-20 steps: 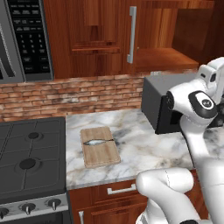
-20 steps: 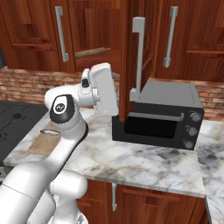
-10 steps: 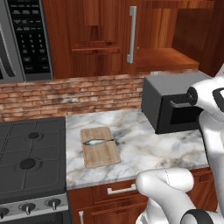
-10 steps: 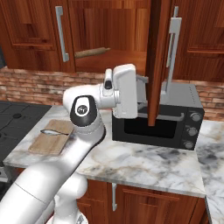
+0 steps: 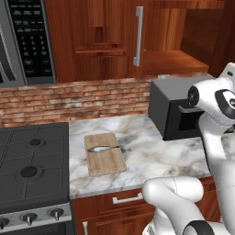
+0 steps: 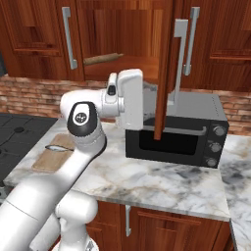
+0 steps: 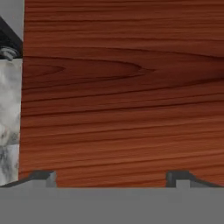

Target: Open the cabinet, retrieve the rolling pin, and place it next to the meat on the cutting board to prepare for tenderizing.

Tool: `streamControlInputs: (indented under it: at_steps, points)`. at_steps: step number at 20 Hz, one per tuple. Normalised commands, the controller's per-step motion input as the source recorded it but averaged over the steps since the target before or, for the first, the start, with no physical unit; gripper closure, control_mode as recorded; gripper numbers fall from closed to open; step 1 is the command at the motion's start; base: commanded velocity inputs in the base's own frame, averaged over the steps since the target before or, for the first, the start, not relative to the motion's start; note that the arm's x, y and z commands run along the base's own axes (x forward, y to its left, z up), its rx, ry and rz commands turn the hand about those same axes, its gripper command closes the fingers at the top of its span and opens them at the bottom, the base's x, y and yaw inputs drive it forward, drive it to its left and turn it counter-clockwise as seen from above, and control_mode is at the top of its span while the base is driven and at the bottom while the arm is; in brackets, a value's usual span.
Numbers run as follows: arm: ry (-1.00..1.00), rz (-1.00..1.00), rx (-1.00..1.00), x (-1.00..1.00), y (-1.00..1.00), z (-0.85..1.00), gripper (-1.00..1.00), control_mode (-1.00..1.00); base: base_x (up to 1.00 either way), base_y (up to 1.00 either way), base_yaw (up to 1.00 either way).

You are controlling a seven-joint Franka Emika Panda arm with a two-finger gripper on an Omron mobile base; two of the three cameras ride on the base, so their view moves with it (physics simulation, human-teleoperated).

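The cabinet's [image 6: 122,34] right door [image 6: 164,73] stands swung out, edge-on to the right base view, its silver bar handle [image 6: 180,49] beside it. The rolling pin [image 6: 103,59] lies on the shelf inside, near the closed left door [image 5: 98,27]. My gripper [image 7: 111,178] is open and holds nothing. Its fingertips [image 7: 43,177] stand wide apart right up against the door's wood face. In the right base view the gripper [image 6: 145,100] is just left of the door's lower edge. The meat [image 5: 102,148] lies on the cutting board [image 5: 106,165] on the counter, far to the left.
A black toaster oven [image 6: 176,132] stands on the marble counter [image 5: 147,156] right below the open door. A gas stove [image 5: 32,170] lies left of the board, a microwave [image 5: 23,41] hangs above it, and a brick wall runs behind.
The right cabinet door has swung further out and now stands edge-on. My hand has moved right along with it, jaws staying open.
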Motion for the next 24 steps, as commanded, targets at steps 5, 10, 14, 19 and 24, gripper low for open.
streamControlInputs:
  at_steps: [5, 10, 14, 19, 24]
  points:
    - [-0.11, 0.06, 0.0, 0.0, 0.65, 0.0, -1.0, -1.0, 0.0, 0.0, 0.0]
    - [-0.19, 0.1, 0.0, 0.04, 0.71, 0.0, -1.0, -1.0, 0.0, 0.0, 0.0]
    - [-0.28, 0.11, 0.0, 0.03, 0.72, 0.0, -1.0, -1.0, 0.0, 0.0, 0.0]
    - [-0.35, 0.12, 0.01, 0.0, 0.77, 0.0, -1.0, -1.0, 0.0, 0.0, 0.0]
    - [-0.35, 0.11, 0.1, 0.0, 0.78, 0.03, -1.0, -1.0, 0.0, 0.0, 0.0]
